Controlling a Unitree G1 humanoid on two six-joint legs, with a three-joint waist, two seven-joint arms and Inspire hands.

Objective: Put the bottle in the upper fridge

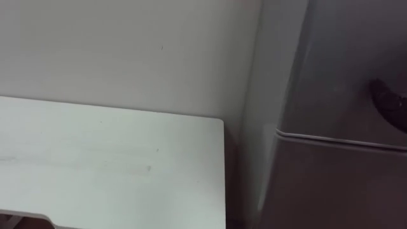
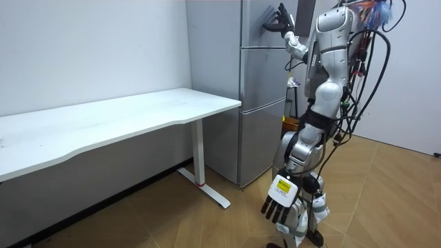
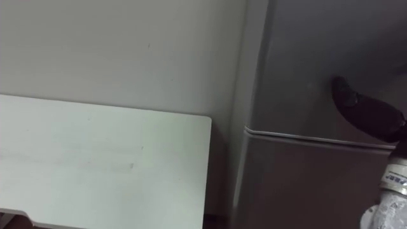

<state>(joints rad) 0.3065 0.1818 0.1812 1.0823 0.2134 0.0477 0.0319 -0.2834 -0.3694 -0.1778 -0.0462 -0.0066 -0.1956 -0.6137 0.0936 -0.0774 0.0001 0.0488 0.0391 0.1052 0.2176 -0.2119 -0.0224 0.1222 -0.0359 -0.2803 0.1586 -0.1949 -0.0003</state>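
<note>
Across the left of both eye views lies the white desk (image 1: 114,159), with the pale wall (image 1: 127,51) above it. Right of the desk's end stands the grey fridge (image 2: 262,124), its upper door (image 3: 305,51) closed and parted from the lower door (image 3: 305,184) by a thin seam (image 3: 318,137). At the far right of the frame the right hand (image 3: 365,114) lies dark against the upper door, just above that seam. Whether its fingers hook the door's edge or only rest flat I cannot tell. Low in the room view, right of centre, the left hand (image 2: 279,205) hangs beside the legs, fingers straight and slack, carrying nothing. Where the bottle is I cannot tell. The step in hand looks like finishing, the right hand drawing away from the shut upper door. To do it well, the right hand should come clear of the door smoothly and not catch its free edge and pull it open again. The body should leave the arm room to draw back.
</note>
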